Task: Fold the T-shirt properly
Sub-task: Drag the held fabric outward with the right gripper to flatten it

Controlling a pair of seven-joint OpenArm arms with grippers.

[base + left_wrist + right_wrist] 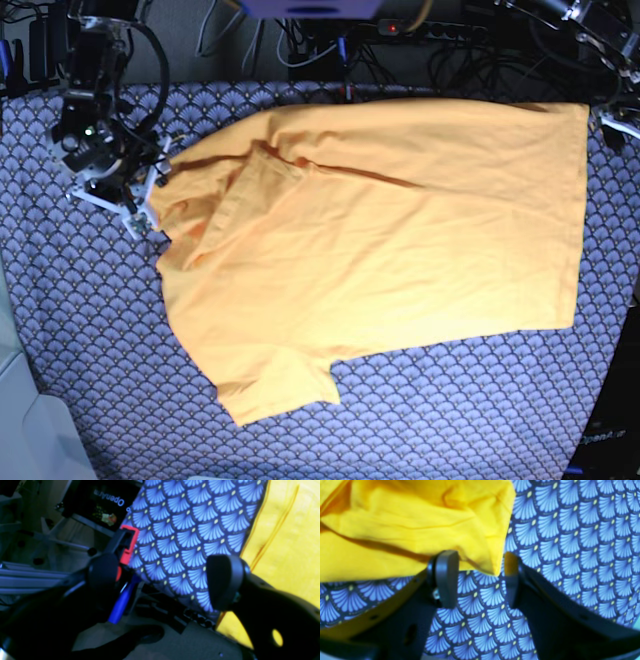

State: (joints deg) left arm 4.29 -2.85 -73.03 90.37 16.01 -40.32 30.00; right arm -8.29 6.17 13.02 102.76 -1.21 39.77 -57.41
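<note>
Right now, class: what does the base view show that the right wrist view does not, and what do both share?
Only the base view shows the whole T-shirt spread flat, one sleeve folded in over the chest and the other sleeve lying out, plus cables behind the table. Only the right wrist view shows the right gripper up close: its fingers stand apart, with a corner of the cloth lying between them. Both share the yellow shirt on the blue scallop-patterned table cover.
</note>
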